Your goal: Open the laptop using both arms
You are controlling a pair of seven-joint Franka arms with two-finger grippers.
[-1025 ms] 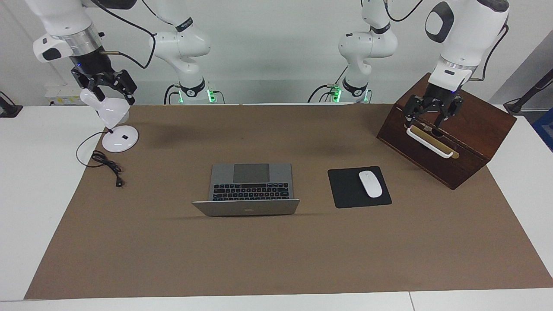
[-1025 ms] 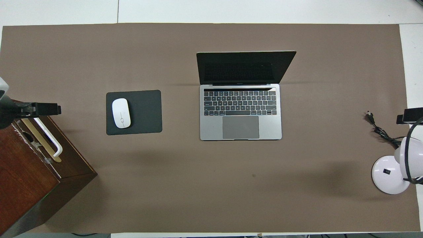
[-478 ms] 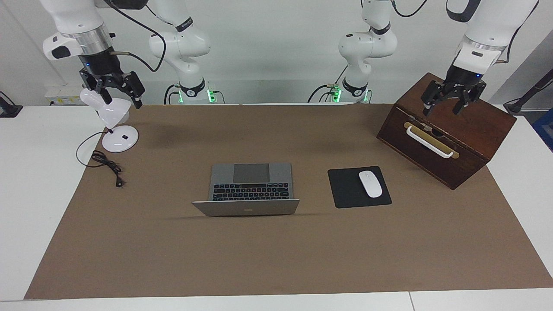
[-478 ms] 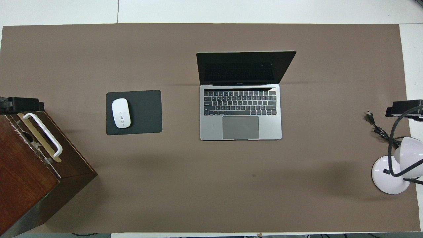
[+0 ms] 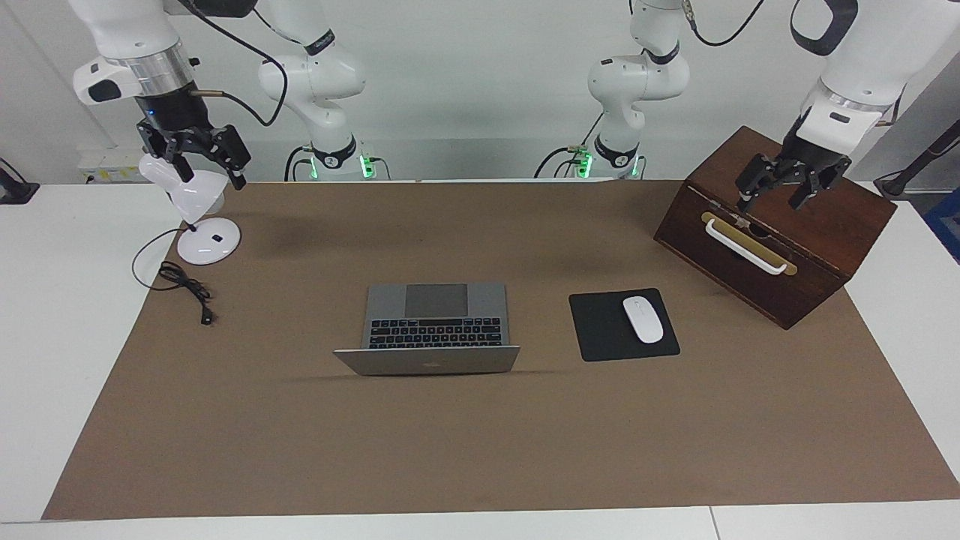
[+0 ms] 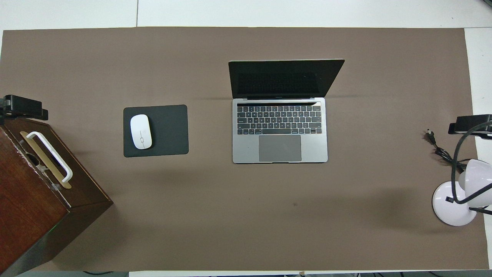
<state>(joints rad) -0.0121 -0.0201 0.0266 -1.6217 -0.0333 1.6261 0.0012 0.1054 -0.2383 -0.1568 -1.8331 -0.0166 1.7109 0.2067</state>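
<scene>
Left gripper [image 5: 780,191] has lifted off the wooden box [image 5: 817,247], now hovering over it, fingers spread wide and holding nothing; right gripper [image 5: 201,154] is hanging over the lamp [image 5: 196,217], fingers apart, empty. Laptop [image 5: 435,322] is sitting open mid-table [image 5: 480,450], bare mat around it

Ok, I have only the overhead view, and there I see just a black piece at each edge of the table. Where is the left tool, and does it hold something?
Observer: The left tool hangs in the air over the top of the wooden box, fingers open, holding nothing.
Operator: And the right one?
Observer: The right tool is up over the head of the white lamp, and it grips nothing.
Operator: Is something on the outside of the lid?
Observer: The laptop stands open, and the outer face of its lid carries a dark logo, turned away from the robots.
</scene>
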